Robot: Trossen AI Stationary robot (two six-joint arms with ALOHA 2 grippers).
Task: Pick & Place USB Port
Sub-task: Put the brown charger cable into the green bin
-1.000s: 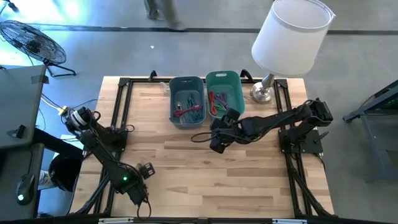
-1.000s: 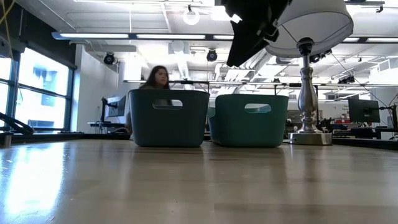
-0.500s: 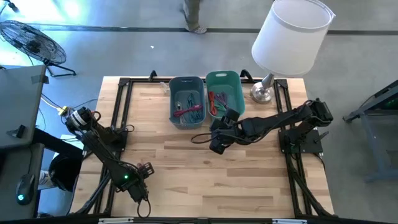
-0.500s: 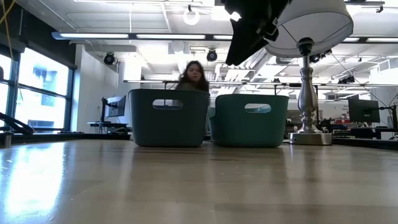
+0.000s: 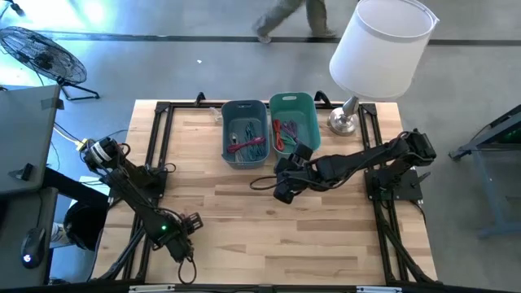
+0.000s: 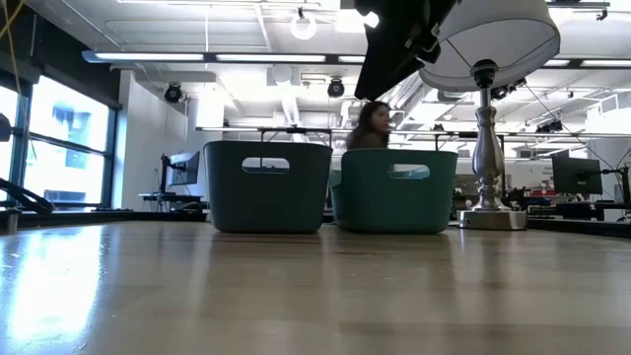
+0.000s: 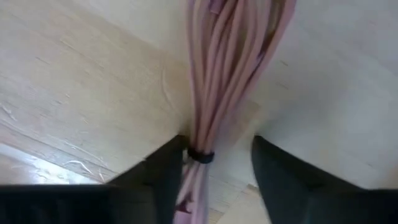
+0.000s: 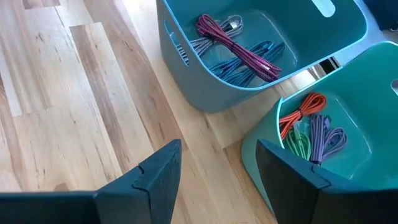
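A pink cable bundle [image 7: 230,68], bound by a black tie [image 7: 200,155], lies on the wooden table near its front left. My left gripper [image 7: 214,174] is open and low over it, one finger on each side of the bundle at the tie; it also shows in the high view [image 5: 193,221]. My right gripper [image 8: 217,168] is open and empty, above the table just in front of the two bins [image 5: 283,185]. The grey-blue bin [image 8: 205,81] holds red and blue cables. The teal bin [image 8: 267,143] holds orange, green and purple cables. My left gripper has its fingers on either side of the pink bundle at the black tie [image 7: 200,155], coming from above. One finger [image 7: 168,168] is right beside the bundle; whether it touches, I cannot tell. The bundle lies on the table.
A table lamp [image 5: 378,49] stands at the far right corner, its base [image 5: 342,122] beside the teal bin [image 5: 293,98]. The grey-blue bin [image 5: 225,134] stands to its left. Bare wood lies between the arms. A person [image 6: 370,128] walks beyond the far edge.
A person beyond the table's far edge has walked toward the right. My left gripper has come down a little; the right has stayed about where it was.
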